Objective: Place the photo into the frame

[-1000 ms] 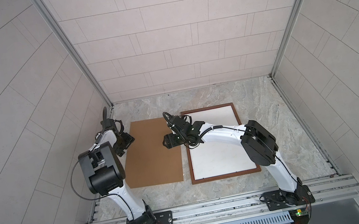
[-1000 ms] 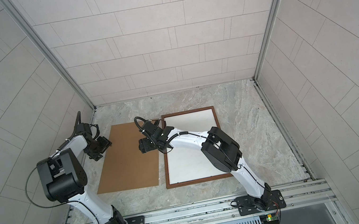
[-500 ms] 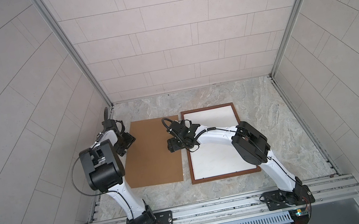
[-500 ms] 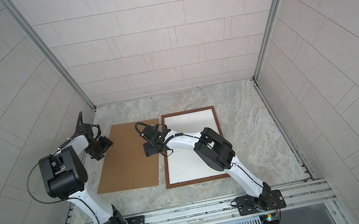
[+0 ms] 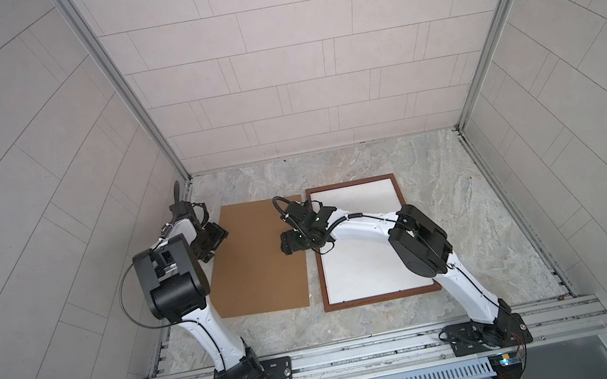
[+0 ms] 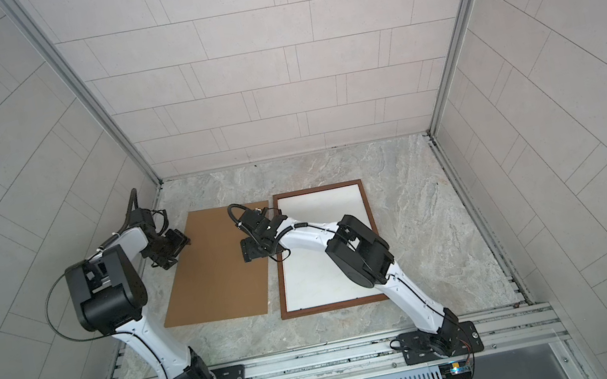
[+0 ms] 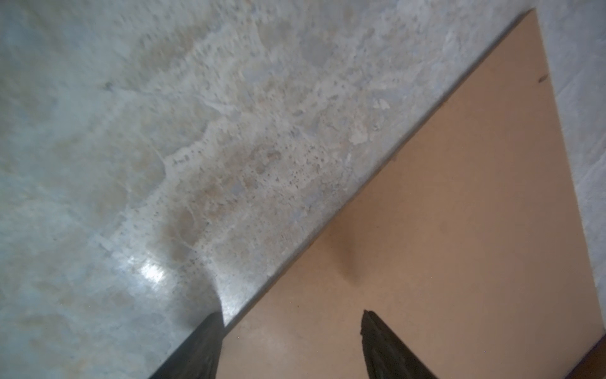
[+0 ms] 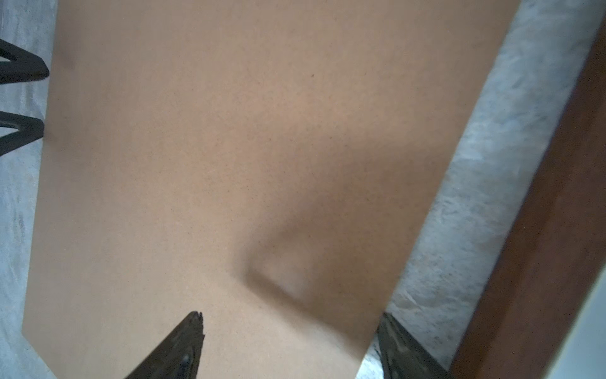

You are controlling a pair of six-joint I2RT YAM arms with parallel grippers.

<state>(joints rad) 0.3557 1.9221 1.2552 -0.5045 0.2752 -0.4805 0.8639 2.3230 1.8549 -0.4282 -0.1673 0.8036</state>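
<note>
The frame (image 5: 380,297) (image 6: 335,305) lies flat on the right, a thin dark-brown rectangle, and its moulding (image 8: 541,246) also shows in the right wrist view. A plain white sheet (image 5: 366,268) (image 6: 317,276) fills it; I cannot tell whether this is the photo's back. No blue print shows anywhere. My right gripper (image 5: 292,241) (image 6: 251,250) (image 8: 292,325) is open across the right edge of a brown board (image 5: 259,257) (image 6: 218,264) (image 8: 229,164). At the board's (image 7: 459,229) left edge my left gripper (image 5: 213,238) (image 6: 173,249) (image 7: 292,328) is open too, holding nothing.
The board and the frame lie side by side on a marble-patterned table (image 5: 438,175), with a narrow strip of table between them. Tiled walls close in on three sides. The left wall stands close behind the left arm. A metal rail (image 5: 364,350) runs along the front.
The right arm's elbow has swung a little to the left and its wrist has turned, while the gripper stays at the board's right edge. The left gripper has hardly moved.
</note>
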